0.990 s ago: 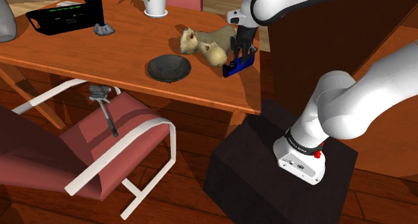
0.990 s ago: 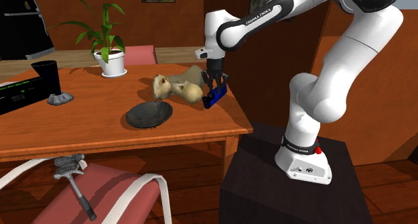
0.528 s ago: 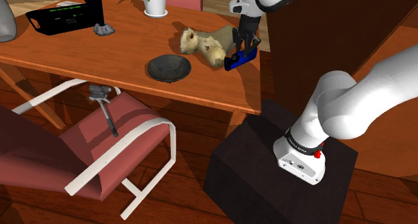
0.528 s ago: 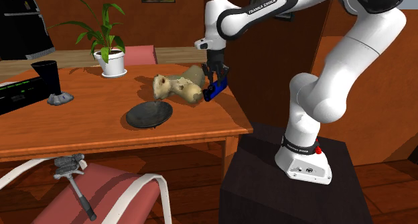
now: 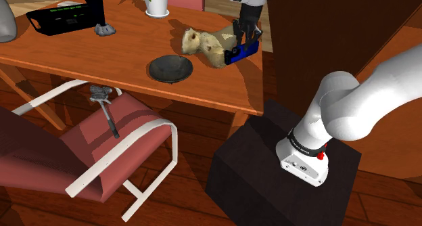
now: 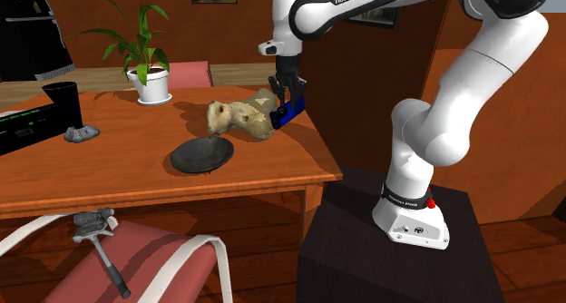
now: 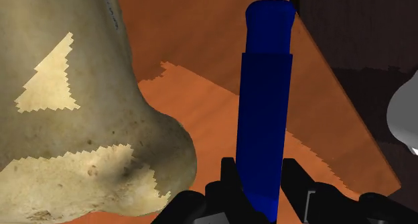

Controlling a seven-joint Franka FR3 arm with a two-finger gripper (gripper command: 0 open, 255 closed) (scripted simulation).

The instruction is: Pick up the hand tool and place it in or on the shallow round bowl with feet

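Observation:
My gripper (image 5: 244,44) (image 6: 284,105) is shut on a blue, bar-shaped hand tool (image 5: 242,52) (image 6: 280,117), held in the air above the table's edge nearest the stand. In the wrist view the blue tool (image 7: 265,108) stands clasped between my fingers (image 7: 258,174) and points away from the hand. The dark shallow round bowl (image 5: 170,68) (image 6: 202,153) sits on the wooden table, to the shoulder view's left of the gripper. A tan bone lies between bowl and gripper, close beside the tool.
A hammer (image 5: 106,109) (image 6: 102,247) lies on a red chair (image 5: 138,123) in front of the table (image 5: 128,52). At the table's back stand a potted plant (image 5: 157,1) (image 6: 152,85), a black cup (image 5: 92,5), a black radio (image 5: 61,18) and a small grey object (image 5: 104,30).
The gripper has risen with the blue tool in it and drifted toward the back of the table. Nothing else has moved.

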